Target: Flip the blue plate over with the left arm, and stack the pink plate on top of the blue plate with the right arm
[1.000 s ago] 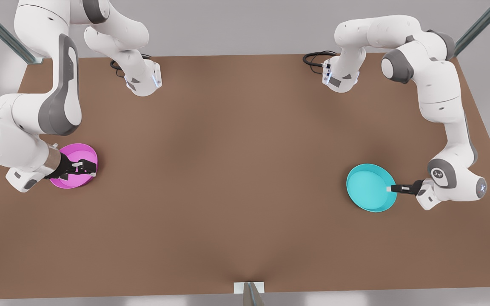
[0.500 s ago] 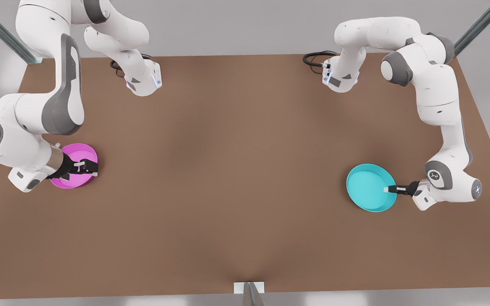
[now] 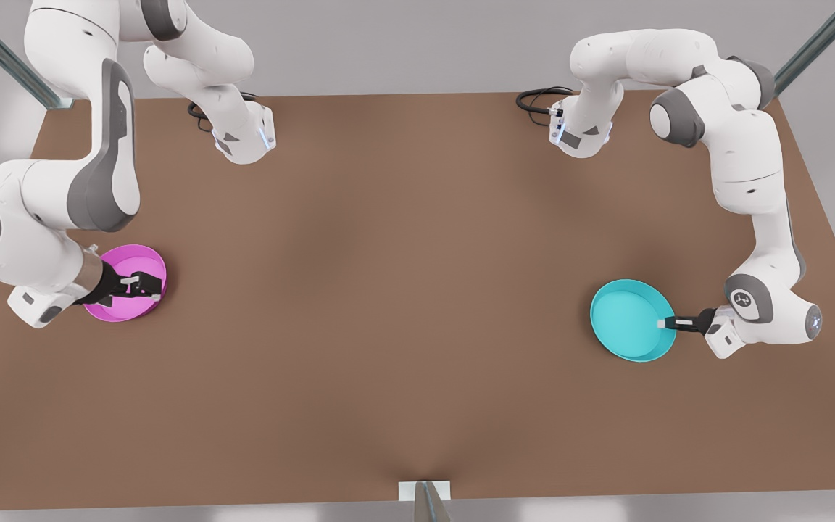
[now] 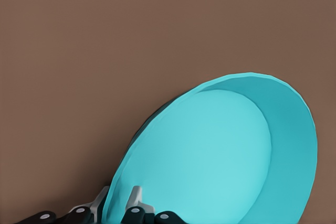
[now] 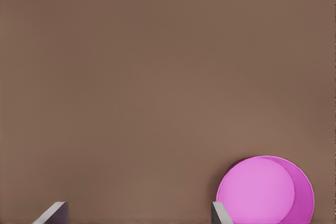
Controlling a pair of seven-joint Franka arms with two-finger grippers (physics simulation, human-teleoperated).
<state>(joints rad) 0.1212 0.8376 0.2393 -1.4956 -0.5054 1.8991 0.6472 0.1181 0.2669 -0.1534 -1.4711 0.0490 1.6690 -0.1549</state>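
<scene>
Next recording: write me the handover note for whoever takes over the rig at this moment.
Left hand: at the front view's right, fingers closed across the blue plate's rim, one inside, one outside.
Right hand: at the front view's left, open, over the pink plate, not gripping it.
Things: both plates lie flat and rim up on the table, far apart.
Done: the blue plate's rim is grasped.
Left: flip the blue plate, then pick up the pink plate and stack it on the blue one.

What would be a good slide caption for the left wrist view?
Left gripper straddling the rim of the rim-up blue plate on the brown table.
</scene>
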